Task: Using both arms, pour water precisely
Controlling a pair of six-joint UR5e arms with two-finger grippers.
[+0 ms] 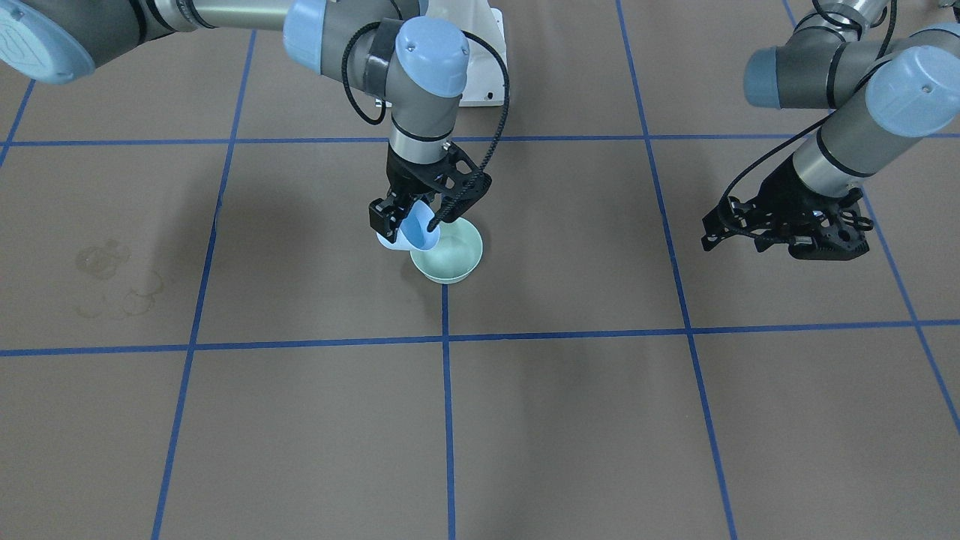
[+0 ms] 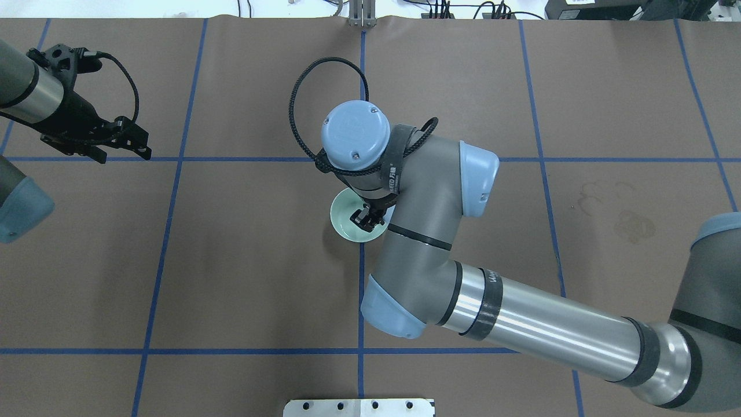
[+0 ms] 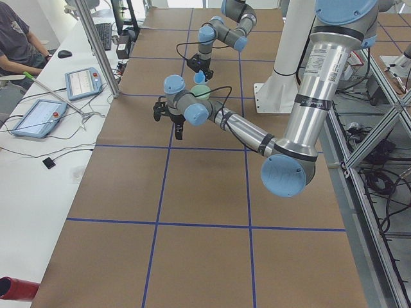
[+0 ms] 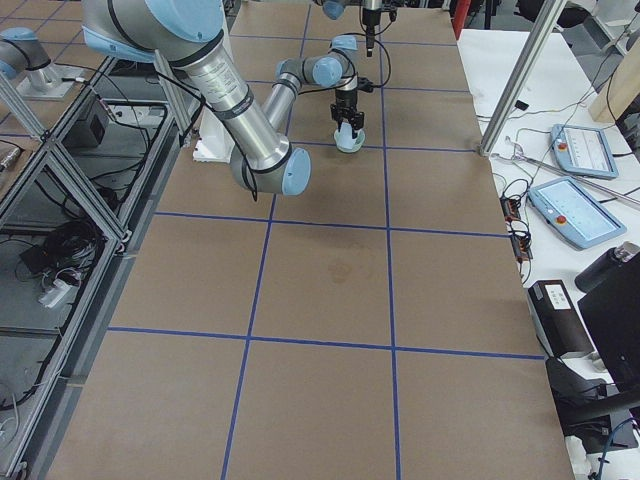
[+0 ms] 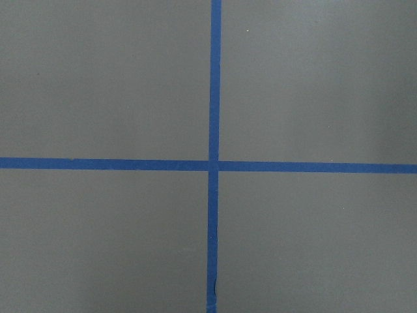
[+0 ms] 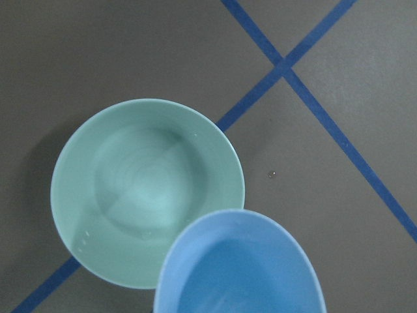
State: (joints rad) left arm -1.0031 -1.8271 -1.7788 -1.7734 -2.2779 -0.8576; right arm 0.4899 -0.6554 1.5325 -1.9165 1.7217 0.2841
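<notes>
One brown tbl [image 1: 570,435] (blue tape [image 1: 448,420])

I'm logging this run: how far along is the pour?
Done: the right gripper has the pale blue plastic cup clamped and tipped over the mint-green round bowl. In hand: the pour itself; faint glints in the bowl suggest some water is in, though no stream shows. To do: finishing, righting and setting down the cup. The left gripper hangs open and empty, aside.

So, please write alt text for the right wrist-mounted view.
A light blue cup overlaps the lower edge of a mint green bowl holding what seems a little water. The bowl stands on a brown table, over a blue tape line.
</notes>
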